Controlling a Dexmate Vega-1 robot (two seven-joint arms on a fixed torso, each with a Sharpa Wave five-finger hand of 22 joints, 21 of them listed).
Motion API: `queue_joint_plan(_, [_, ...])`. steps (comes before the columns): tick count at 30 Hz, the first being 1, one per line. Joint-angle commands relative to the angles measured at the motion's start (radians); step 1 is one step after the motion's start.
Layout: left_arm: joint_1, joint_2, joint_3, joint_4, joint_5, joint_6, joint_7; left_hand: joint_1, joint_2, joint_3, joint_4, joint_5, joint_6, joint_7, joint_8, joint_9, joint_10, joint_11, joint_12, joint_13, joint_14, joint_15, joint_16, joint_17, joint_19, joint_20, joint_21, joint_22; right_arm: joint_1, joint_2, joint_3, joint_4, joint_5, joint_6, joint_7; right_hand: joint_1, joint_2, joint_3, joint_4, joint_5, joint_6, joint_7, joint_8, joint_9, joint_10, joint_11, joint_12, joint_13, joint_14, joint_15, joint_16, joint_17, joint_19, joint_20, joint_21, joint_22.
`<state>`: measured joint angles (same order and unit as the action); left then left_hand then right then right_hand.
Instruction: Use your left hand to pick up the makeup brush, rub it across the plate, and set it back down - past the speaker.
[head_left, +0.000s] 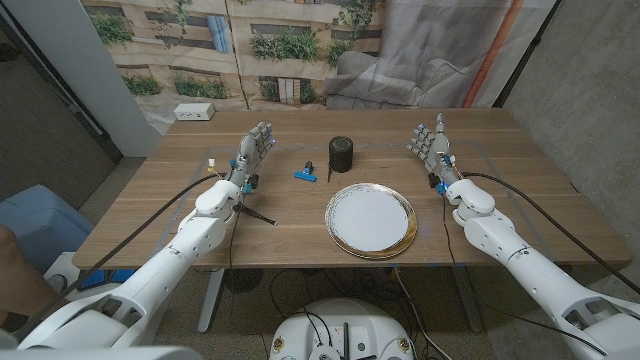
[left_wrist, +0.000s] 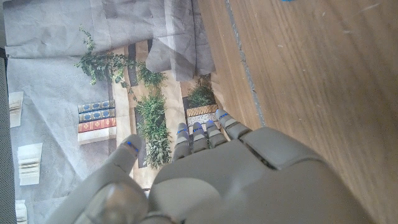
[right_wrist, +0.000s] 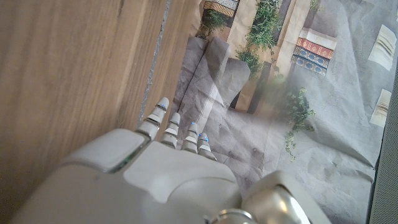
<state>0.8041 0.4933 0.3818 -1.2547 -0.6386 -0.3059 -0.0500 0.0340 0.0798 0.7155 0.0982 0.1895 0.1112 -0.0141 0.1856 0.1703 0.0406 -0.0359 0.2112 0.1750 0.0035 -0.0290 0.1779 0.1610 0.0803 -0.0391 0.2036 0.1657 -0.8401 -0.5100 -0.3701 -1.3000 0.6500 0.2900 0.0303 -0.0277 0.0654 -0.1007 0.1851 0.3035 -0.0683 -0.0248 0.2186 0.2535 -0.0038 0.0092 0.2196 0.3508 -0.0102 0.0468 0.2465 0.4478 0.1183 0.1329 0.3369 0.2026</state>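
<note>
Brush lies near the table's front edge by the left arm; left hand beyond it, fingers apart, empty. Plate and speaker sit mid-table; right hand likewise open.

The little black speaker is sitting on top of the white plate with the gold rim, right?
Not quite. In the head view the black speaker stands on the bare table, behind the white gold-rimmed plate and apart from it. Nothing sits on the plate.

Soft, even indoor light, faint shadows on the table; wrist views slightly blurred up close
</note>
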Motion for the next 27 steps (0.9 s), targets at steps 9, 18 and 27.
queue_joint_plan(9, [0.016,0.044,0.012,-0.06,0.044,0.021,0.016,0.001,0.065,0.007,-0.002,0.005,0.007,0.0,0.001,0.002,0.006,-0.005,0.0,0.003,-0.001,-0.031,0.002,0.005,0.002,-0.048,0.002,0.006,0.0,0.0,0.0,0.001,0.0,0.0,0.0,0.006,0.099,-0.001,0.005,0.004,-0.008,-0.001,0.005,0.006,-0.006,0.003,0.006,0.003,0.0,0.01,0.002,0.005,0.0,0.01,0.004,0.005])
queue_joint_plan(18, [0.072,0.113,-0.002,-0.156,0.069,0.046,0.042,0.004,0.059,0.007,-0.014,0.003,0.007,-0.006,0.0,0.002,0.009,-0.008,-0.002,0.003,-0.001,-0.036,-0.001,0.004,0.003,-0.049,0.0,0.006,0.0,0.0,0.0,0.001,0.0,0.0,0.0,0.006,0.099,-0.001,0.005,0.004,-0.009,-0.001,0.005,0.006,-0.006,0.003,0.006,0.003,0.001,0.013,0.003,0.005,0.0,0.01,0.004,0.005])
queue_joint_plan(27, [0.105,0.18,-0.02,-0.205,0.09,0.028,0.014,0.016,0.04,0.002,-0.049,-0.002,0.017,-0.019,0.0,0.001,0.017,-0.017,-0.004,0.002,0.003,-0.047,-0.002,0.003,0.008,-0.053,-0.003,0.004,0.0,0.001,0.0,0.001,0.0,0.001,0.0,0.006,0.099,-0.001,0.005,0.004,-0.008,0.0,0.005,0.006,-0.004,0.002,0.007,0.002,0.0,0.01,0.003,0.005,0.0,0.009,0.004,0.005])
